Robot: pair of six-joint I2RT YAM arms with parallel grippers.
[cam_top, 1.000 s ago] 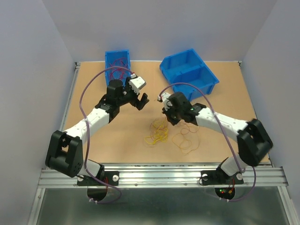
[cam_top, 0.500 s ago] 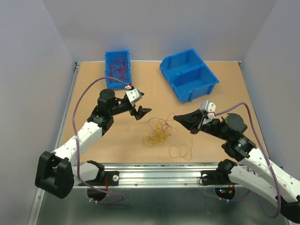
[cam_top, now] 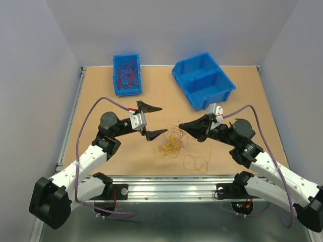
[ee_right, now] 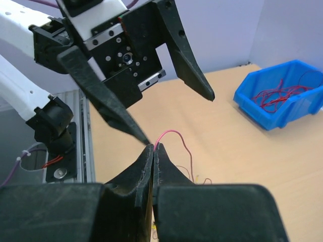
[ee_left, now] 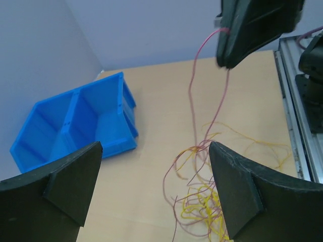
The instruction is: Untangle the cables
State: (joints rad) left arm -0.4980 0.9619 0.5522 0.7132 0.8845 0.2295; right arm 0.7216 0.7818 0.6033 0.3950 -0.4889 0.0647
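Nearest the arms, a loose yellow loop lies alone on the tabletop. Just beyond it sits the tangle of cables — yellow and dark red mixed. The right jaws are pinching one dark red strand running up from that tangle, and the left jaws stand spread wide just beside them. Far left, a small blue bin holds red wires — far right, a two-compartment bin.

Reaching toward each other, the left gripper stands spread wide and the right gripper is pinched shut, its tip seemingly near the left's nearer finger.
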